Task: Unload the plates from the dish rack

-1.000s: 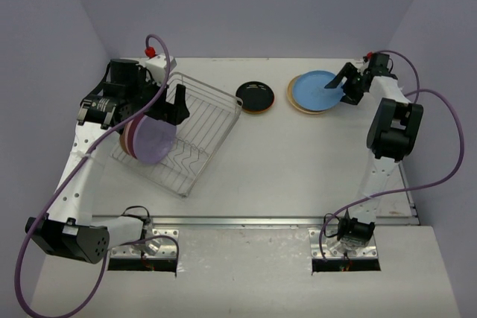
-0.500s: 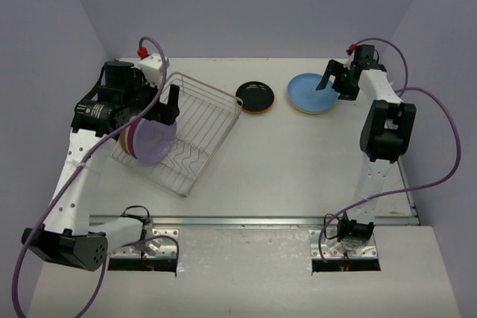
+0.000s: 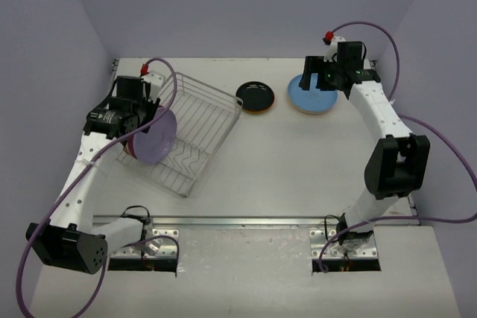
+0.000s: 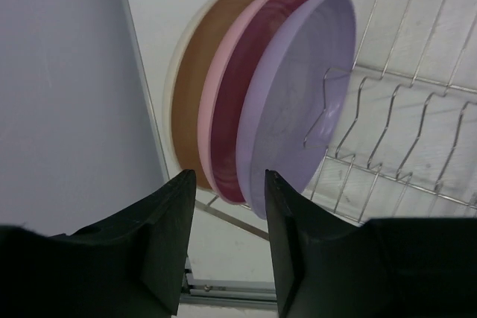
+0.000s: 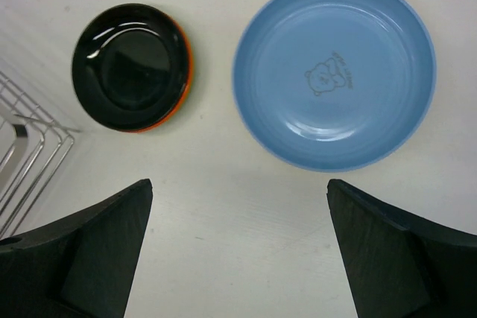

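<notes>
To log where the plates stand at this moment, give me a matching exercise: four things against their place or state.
Things:
1. lavender plate
2. blue plate
3. black plate
4. right gripper

Place or state:
A. stacked on an orange plate
B. open above the table
C. on edge in the dish rack
D. lying flat, bear drawing inside

Pairs: 1-C, 2-D, 3-A, 4-B
</notes>
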`<state>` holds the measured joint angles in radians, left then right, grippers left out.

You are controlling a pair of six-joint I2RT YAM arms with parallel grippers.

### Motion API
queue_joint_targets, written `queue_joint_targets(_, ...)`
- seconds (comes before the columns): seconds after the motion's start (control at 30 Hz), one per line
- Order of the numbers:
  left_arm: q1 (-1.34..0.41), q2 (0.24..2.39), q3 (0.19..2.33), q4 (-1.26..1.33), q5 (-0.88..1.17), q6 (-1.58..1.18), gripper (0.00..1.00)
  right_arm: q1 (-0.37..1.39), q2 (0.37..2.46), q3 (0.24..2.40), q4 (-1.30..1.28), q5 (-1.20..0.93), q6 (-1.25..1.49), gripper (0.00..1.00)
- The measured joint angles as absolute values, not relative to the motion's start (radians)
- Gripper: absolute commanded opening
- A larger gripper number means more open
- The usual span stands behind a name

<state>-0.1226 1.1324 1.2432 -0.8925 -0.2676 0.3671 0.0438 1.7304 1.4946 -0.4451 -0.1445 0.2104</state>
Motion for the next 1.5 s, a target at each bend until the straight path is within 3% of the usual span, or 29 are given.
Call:
queue_joint_targets(0.37,-0.123,1.134,1.151,-0.838,-0.33,0.41,0.36,0.054,1.624,1.307,-0.43,-0.203,0.223,0.99)
queue_joint_targets(1.27,-0.213,1.266,1.075,-0.691,-0.482,0.433,0.24,0.055,1.592,1.284,-0.426,-0.247,0.242,0.99)
queue_joint_targets(1.5,-0.253,1.251,1.018,-0.619,-0.586,0.46,0.15,0.055,1.592,1.284,-0.426,-0.247,0.244,0.99)
